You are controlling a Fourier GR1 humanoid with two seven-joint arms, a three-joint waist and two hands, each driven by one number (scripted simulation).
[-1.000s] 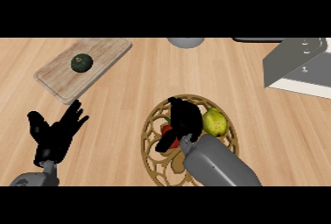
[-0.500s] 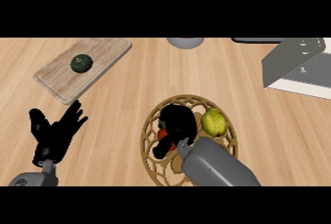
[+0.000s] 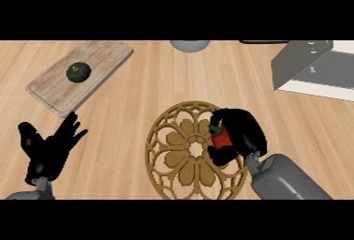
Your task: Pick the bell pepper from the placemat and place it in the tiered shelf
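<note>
Bell pepper [image 3: 221,138] | red, over right side of round placemat [image 3: 173,159] | right hand [image 3: 239,133] curled round it | left hand [image 3: 48,150] spread, resting | advice: lift straight, carry level toward shelf [image 3: 311,68]

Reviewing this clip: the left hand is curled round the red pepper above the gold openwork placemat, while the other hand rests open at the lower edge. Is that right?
Not quite. The head view shows the right hand curled round the red pepper above the gold placemat; the left hand is the one resting open, at the lower left.
</note>
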